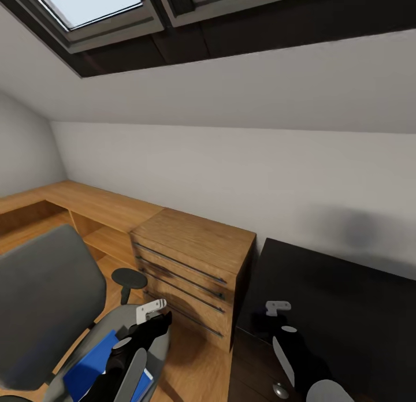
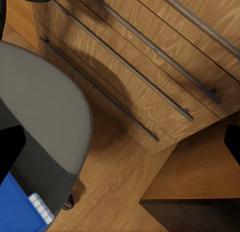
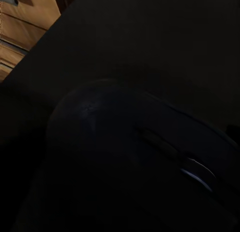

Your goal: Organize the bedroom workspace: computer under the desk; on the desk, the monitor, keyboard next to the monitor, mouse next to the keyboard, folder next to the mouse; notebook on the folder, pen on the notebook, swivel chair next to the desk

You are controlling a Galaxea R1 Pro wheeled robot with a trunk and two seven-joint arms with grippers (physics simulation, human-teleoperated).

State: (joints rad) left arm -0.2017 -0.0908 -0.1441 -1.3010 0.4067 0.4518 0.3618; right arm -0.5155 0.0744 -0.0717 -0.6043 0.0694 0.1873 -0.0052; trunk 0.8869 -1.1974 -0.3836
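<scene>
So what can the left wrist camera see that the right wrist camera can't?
Left wrist view, not the right: the grey chair seat, a corner of the blue folder lying on it, and the wooden floor. Right wrist view, not the left: the black mouse, very close up, over the black desk. Both: the wooden drawers, which just peek in at a corner of the right wrist view.
</scene>
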